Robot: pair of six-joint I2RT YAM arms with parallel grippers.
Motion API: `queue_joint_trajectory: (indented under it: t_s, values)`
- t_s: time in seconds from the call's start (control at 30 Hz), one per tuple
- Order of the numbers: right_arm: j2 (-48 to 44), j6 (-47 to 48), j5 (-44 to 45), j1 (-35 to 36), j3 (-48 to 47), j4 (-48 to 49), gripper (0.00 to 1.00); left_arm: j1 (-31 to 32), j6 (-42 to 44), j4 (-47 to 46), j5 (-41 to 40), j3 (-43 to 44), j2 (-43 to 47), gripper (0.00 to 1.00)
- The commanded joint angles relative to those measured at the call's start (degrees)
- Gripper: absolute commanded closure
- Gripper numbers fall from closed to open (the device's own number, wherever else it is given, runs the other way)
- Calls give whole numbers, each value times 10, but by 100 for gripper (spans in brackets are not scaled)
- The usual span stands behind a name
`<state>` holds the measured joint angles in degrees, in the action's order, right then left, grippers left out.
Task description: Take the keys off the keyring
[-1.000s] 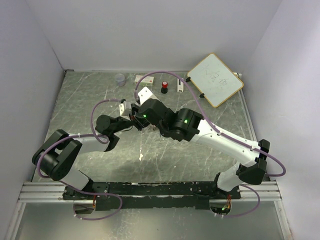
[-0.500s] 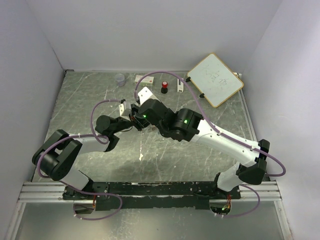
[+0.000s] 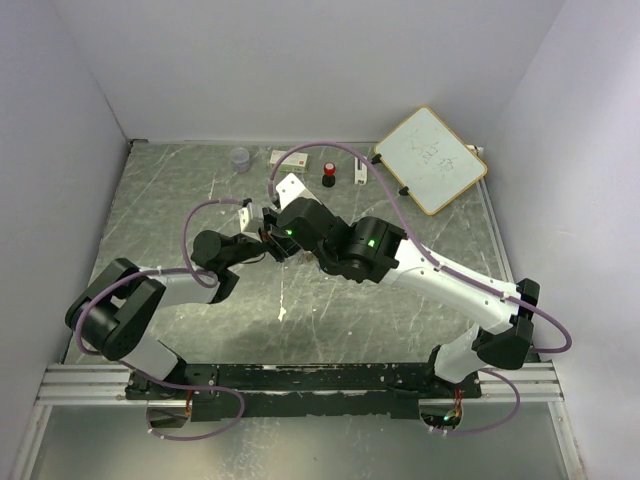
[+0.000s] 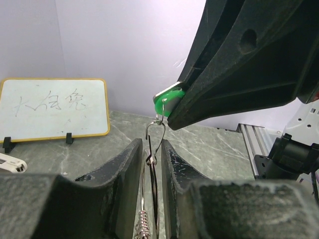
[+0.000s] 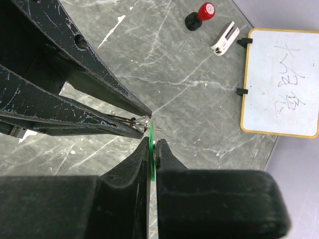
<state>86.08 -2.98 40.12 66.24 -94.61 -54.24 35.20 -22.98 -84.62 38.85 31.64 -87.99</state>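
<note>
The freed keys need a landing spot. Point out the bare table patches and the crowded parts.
Bare: the near middle between the left arm and right arm, and the back-left corner beside the clear cup. Crowded: the back edge from cup to whiteboard, and the centre where the arms meet.

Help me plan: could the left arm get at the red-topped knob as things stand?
Probably not yet: the left tool is part open around the keyring, hooked to the green key in the right tool, which sits toward the knob.
</note>
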Motion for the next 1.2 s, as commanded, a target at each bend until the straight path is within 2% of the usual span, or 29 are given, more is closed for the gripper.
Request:
queue_joint_trajectory:
  t_s: [0.0,0.4,0.77,1.17]
  values:
    - [-6,-5,13,4,-12,15,100,5,-8,-26,1,5,-7,67]
    - [-8,-5,11,4,-8,17,100,5,-4,-32,-13,0,-1,72]
    - [-6,-7,6,4,-8,14,100,5,-5,-42,-28,-8,9,64]
    - [-6,-7,6,6,-9,13,100,5,-4,-42,-33,-7,10,64]
